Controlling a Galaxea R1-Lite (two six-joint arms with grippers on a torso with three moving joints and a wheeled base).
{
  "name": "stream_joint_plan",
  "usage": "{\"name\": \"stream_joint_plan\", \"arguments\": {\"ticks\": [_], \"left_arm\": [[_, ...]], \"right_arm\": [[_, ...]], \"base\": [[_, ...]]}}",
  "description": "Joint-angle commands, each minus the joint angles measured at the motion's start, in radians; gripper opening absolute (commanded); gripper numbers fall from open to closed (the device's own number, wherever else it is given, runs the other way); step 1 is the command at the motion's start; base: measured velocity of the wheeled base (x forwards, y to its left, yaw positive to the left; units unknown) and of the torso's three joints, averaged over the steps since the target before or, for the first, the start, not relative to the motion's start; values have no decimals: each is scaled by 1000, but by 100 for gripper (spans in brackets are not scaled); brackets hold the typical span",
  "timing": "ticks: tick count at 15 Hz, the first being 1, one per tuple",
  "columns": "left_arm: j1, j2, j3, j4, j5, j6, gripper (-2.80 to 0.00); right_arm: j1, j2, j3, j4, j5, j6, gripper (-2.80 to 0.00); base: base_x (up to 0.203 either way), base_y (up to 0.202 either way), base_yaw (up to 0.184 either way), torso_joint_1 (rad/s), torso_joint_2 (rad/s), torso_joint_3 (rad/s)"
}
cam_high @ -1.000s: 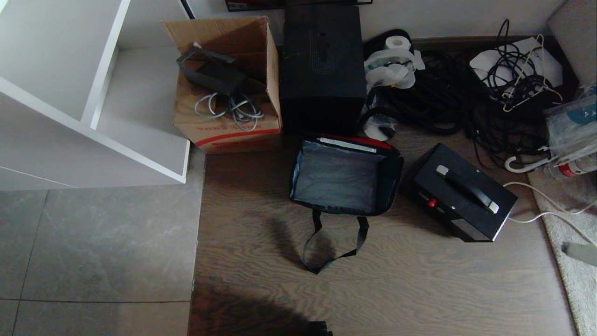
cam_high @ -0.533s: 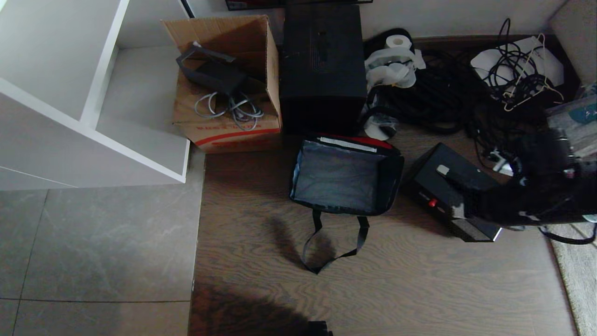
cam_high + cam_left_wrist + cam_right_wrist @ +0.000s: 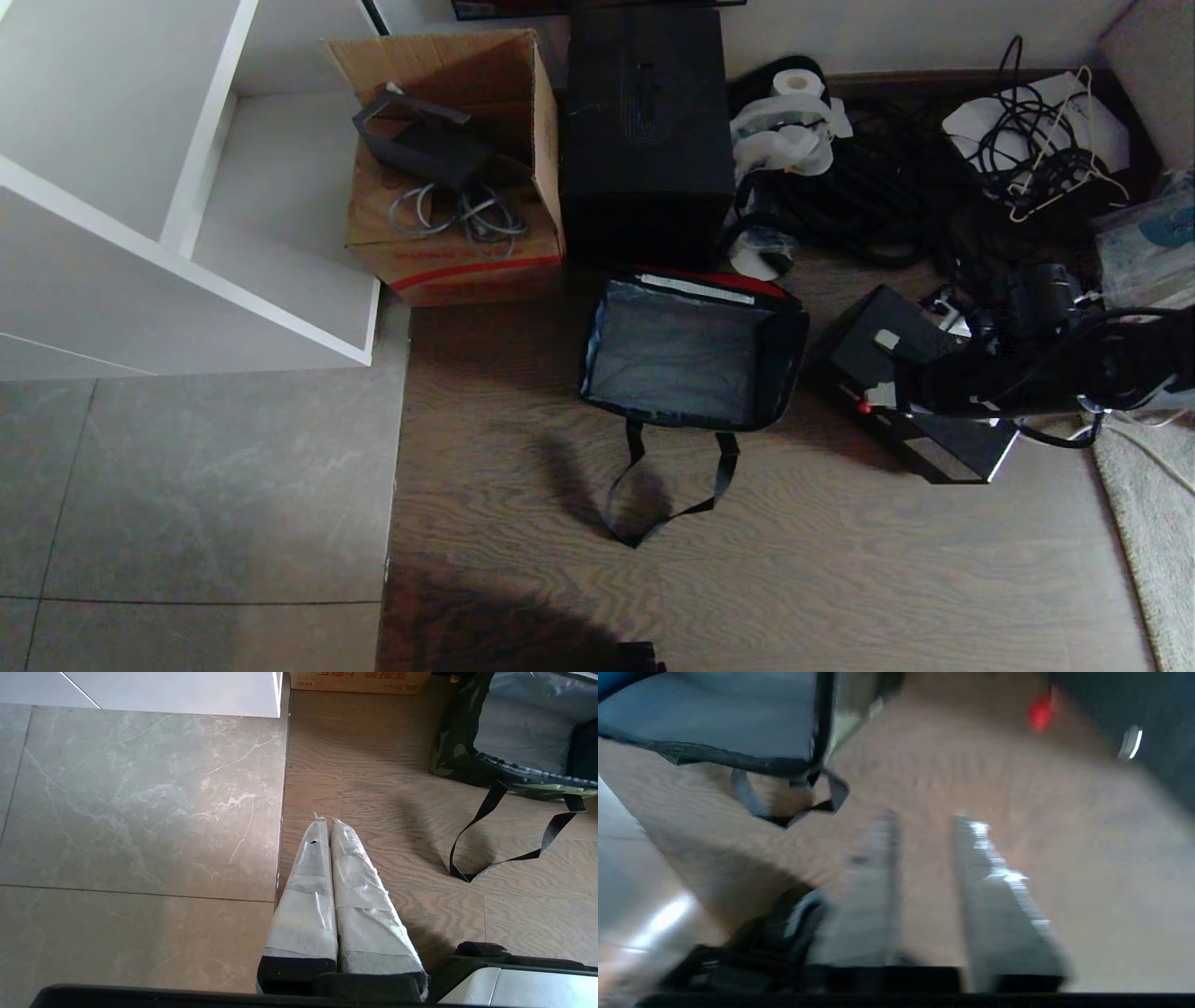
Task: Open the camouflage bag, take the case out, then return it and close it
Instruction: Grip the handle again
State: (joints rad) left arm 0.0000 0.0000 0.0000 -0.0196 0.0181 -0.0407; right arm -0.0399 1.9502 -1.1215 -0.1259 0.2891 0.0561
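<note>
The right end effector [image 3: 924, 821], fingers slightly parted and empty, hangs over the case [image 3: 864, 350], which lies on the floor just beside the open camouflage bag [image 3: 691, 350].

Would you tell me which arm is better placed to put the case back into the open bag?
The right. Its right gripper, fingers apart, hangs over the case, just right of the camouflage bag. The left gripper is shut, over bare floor on the bag's far side.
</note>
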Motion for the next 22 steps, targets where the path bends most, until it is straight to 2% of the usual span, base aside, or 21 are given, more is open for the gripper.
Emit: {"name": "stream_joint_plan", "arguments": {"ticks": [1,3,4,5,7,8,9,11,12,14,17,20,22], "left_arm": [[0,-2,9,0,0,-1,-280],[0,-2,9,0,0,-1,-280],[0,-1,9,0,0,-1,-280],[0,-1,9,0,0,-1,-280],[0,-2,9,0,0,-1,-280],[0,0,9,0,0,-1,-280],[0,-2,9,0,0,-1,-280],[0,-2,9,0,0,-1,-280],[0,-2,9,0,0,-1,-280],[0,-2,9,0,0,-1,-280],[0,-2,9,0,0,-1,-280],[0,-2,9,0,0,-1,-280],[0,-2,10,0,0,-1,-280]], "right_arm": [[-9,7,27,-20,2,-97,0],[-13,24,29,-33,-11,-216,0],[-22,37,29,-64,-43,-289,0],[-28,54,38,-139,-114,-361,0],[-31,82,84,-305,-335,-499,0],[-32,90,128,-438,-458,-638,0],[-32,100,166,-530,-520,-729,0],[-23,139,264,-751,-575,-872,0],[-8,171,297,-857,-587,-920,0],[22,236,316,-978,-651,-970,0],[47,285,306,-1188,-678,-1048,0],[48,300,295,-1291,-685,-1174,0],[52,323,293,-1291,-766,-1180,0]], "base": [[0,0,0,0,0,0],[0,0,0,0,0,0],[0,0,0,0,0,0],[0,0,0,0,0,0],[0,0,0,0,0,0],[0,0,0,0,0,0],[0,0,0,0,0,0],[0,0,0,0,0,0],[0,0,0,0,0,0],[0,0,0,0,0,0],[0,0,0,0,0,0],[0,0,0,0,0,0],[0,0,0,0,0,0]]}}
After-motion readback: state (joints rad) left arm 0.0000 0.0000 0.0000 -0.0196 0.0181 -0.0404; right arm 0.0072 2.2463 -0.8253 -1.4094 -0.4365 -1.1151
